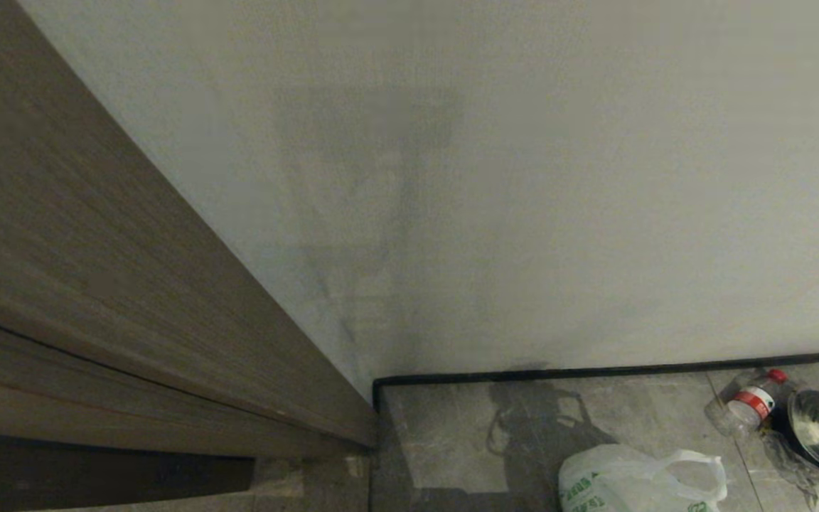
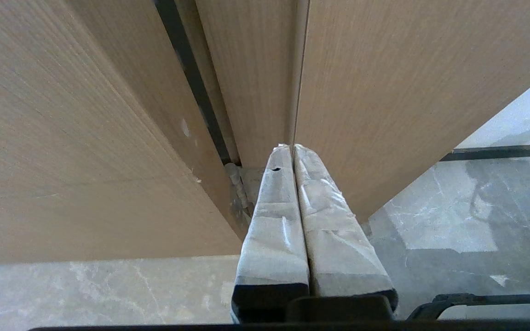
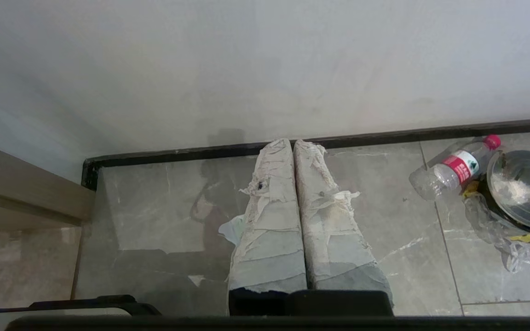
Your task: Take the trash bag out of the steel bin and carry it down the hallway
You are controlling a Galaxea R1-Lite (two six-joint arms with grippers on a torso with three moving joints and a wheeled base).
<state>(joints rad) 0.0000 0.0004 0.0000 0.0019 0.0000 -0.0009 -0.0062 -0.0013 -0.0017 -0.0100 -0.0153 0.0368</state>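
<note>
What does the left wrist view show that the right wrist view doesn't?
Only the left wrist view: the shut left gripper pointing at the brown wooden door and its frame, close up.

Only the right wrist view: the shut right gripper, a clear plastic bottle with a red cap and a round lidded container on the floor by the black baseboard, and a bit of white plastic poking out beside the fingers.

Both: grey marble-look floor tiles and the pale wall.
</note>
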